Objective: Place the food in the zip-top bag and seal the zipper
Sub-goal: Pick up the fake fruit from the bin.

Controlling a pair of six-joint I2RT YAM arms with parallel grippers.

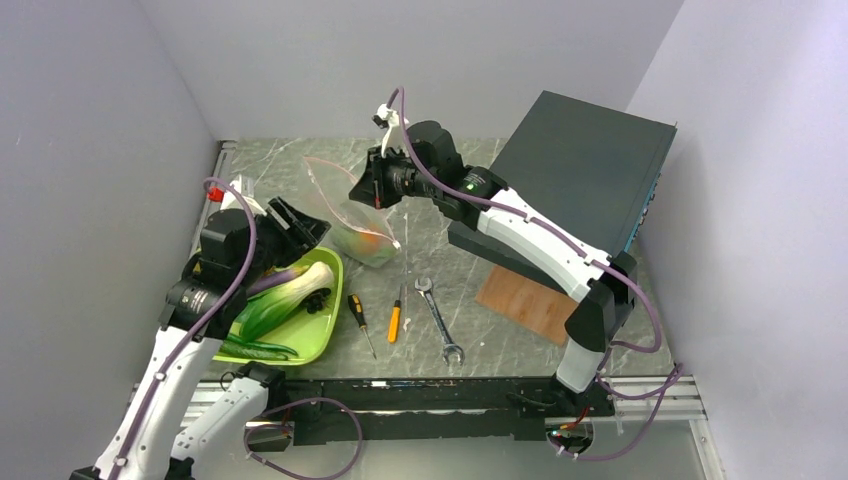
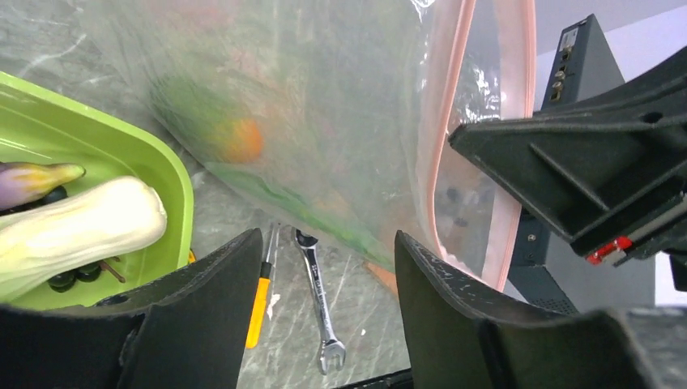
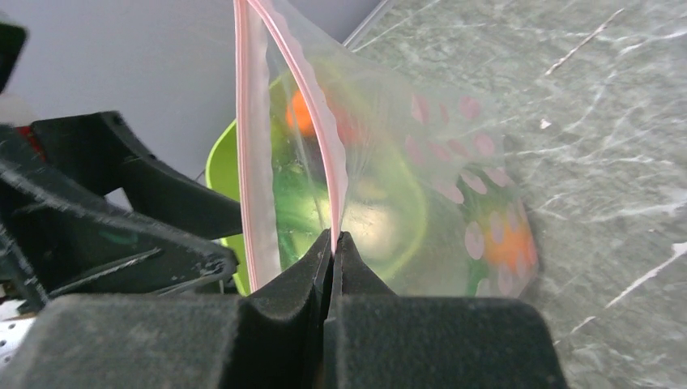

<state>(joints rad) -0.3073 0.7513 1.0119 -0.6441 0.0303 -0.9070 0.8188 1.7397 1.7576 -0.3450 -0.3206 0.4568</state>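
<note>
While the right fingers (image 3: 292,284) are clamping the zipper (image 3: 312,105) of one zip-top bag (image 1: 355,215), food (image 2: 241,139) inside, on the worktop (image 1: 480,340), the left fingers (image 2: 202,308) are hanging apart beside it; two screwdrivers (image 1: 357,312) (image 1: 396,318) and one wrench (image 1: 438,320) are lying nearby.

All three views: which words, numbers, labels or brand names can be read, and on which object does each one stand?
No text is legible in any view.
On the black box: a small pale label near its top, too small to read.
On the wrench: any stamping on its handle is blurred.
On the zip-top bag: no writing visible.
</note>
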